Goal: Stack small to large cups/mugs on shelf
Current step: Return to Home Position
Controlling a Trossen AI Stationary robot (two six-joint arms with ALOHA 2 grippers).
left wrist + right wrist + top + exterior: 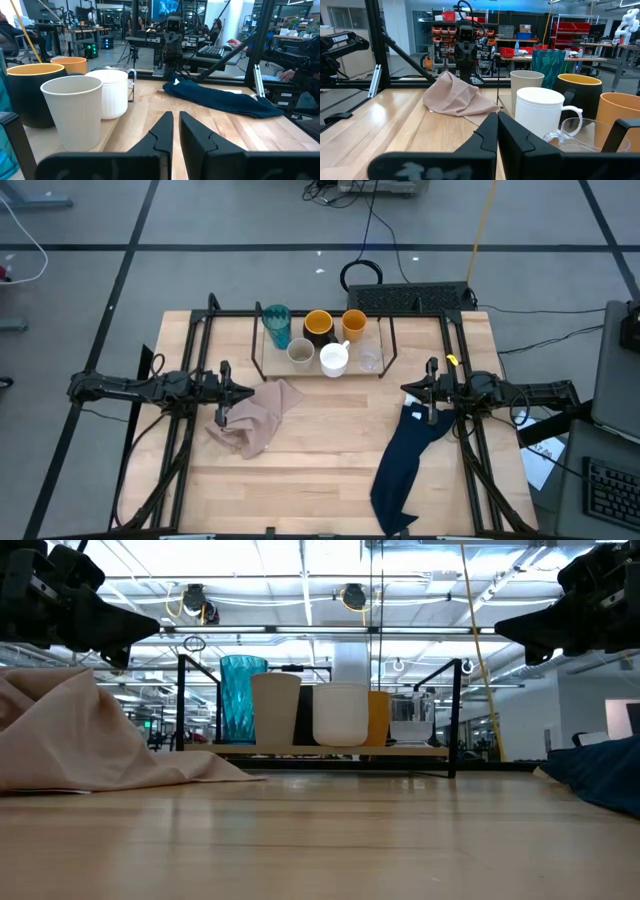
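High view: the low rack of thin black metal rods (258, 345) stands at the back of the light wooden table (320, 445), about midway across, and carries all six vessels. In its back row, starting from the left arm's side, are the tall teal glass (277, 326), the black mug with an orange-yellow inside (318, 327) and the small orange cup (354, 325). In front of them are the beige cup (300, 353), the white handled mug (334, 360) and the tiny clear cup (370, 361). The left gripper (243, 391) hangs over the crumpled pale pink cloth (255, 420), in front of the rack's left end. The right gripper (410, 390) faces it from above the top of the long navy cloth (405, 465), which runs down to the table's near edge.

Low view: the vessels stand close together on the rack (455, 720). Both grippers sit high in the upper corners, clear of the tabletop.

Left wrist view: the left gripper (175, 132) has its fingers drawn together with only a sliver between them, holding nothing. The beige cup (72, 117) is nearest to it.

Right wrist view: the right gripper (497, 135) is likewise pinched together and empty. The white handled mug (540, 112) and the tiny clear cup (575, 135) are closest to it.
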